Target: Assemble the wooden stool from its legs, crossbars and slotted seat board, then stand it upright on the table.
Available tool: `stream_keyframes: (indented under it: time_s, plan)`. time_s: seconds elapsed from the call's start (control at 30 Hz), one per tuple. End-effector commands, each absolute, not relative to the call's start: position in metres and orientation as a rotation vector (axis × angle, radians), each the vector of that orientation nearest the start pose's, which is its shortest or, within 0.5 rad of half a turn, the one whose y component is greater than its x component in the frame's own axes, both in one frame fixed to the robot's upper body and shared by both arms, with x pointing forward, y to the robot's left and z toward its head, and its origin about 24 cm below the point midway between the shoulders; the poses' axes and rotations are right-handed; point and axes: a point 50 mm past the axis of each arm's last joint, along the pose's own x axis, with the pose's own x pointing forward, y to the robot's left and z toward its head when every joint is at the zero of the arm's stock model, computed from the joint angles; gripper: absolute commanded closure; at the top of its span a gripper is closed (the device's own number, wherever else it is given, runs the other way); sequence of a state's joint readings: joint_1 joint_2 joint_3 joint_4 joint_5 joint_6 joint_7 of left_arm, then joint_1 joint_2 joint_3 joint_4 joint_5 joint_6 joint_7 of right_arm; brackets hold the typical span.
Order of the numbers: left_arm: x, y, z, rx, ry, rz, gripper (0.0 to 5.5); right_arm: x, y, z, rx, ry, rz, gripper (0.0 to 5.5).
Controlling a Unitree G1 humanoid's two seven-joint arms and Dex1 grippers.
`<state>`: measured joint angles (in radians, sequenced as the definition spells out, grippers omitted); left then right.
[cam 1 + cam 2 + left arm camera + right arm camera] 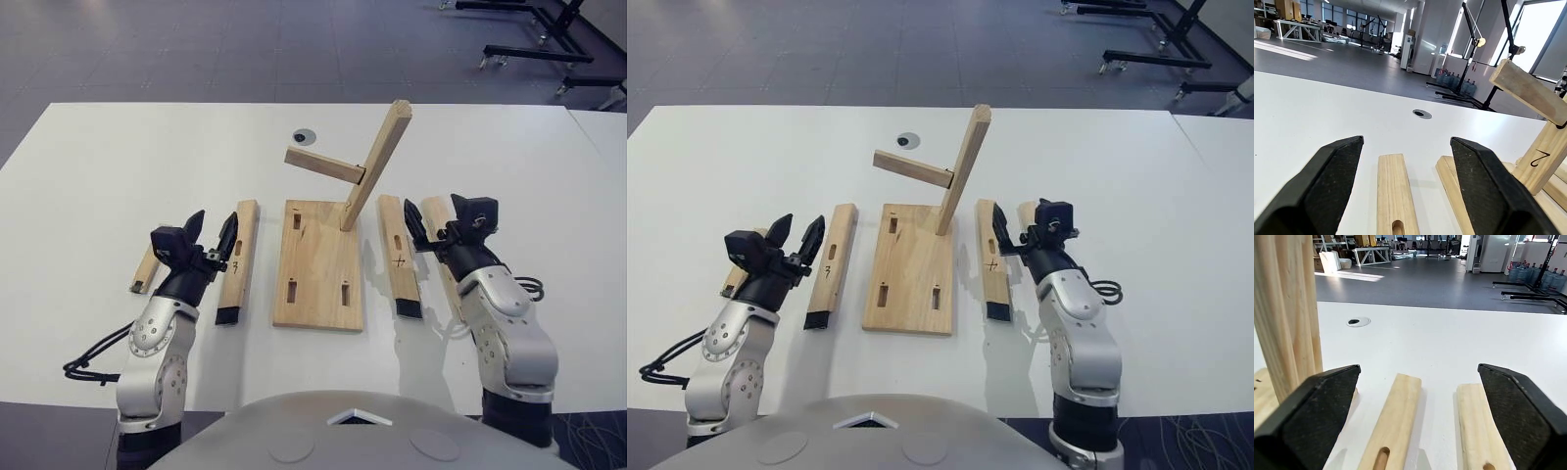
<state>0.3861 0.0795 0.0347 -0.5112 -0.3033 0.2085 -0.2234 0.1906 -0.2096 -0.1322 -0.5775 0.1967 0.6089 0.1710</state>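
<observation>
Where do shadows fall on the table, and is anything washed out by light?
Left eye view: faint shadows lie on the white table just right of the slotted wooden seat board. Left wrist view: the windows behind glare white. Right wrist view: a bright streak crosses the grey floor.

Pale wood on white, black at the tips.
White table (118, 176) with a grey round insert (305, 136); light honey seat board (318, 266) with fine grain and dark slots; same pale tan for the upright leg (375, 164) and its crossbar (323, 164); black end caps and black pen marks on the left lying leg (238, 261) and the right lying leg (400, 257); matte black left fingers (1327, 181) and right fingers (1308, 406); dark grey tiled floor (196, 49).
</observation>
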Motion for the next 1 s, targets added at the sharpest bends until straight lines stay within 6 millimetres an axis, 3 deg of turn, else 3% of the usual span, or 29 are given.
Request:
stream_keyframes:
  time_s: [0.03,0.2,0.5,0.93,1.0]
  plan:
    - [0.167,0.163,0.068,-0.198,0.031,-0.112,2.24,0.187,-0.218,0.076,-0.104,0.353,0.089,1.08]
    - [0.158,0.158,0.067,-0.207,0.045,-0.082,2.24,0.162,-0.24,0.059,-0.153,0.522,0.079,1.08]
    - [0.155,0.153,0.069,-0.228,0.054,-0.094,2.24,0.146,-0.246,0.033,-0.191,0.765,0.11,1.08]
    - [0.159,0.145,0.067,-0.242,0.063,-0.147,2.24,0.147,-0.249,0.024,-0.214,0.863,0.116,3.31]
    - [0.161,0.146,0.067,-0.239,0.061,-0.15,2.24,0.15,-0.25,0.021,-0.206,0.873,0.111,3.42]
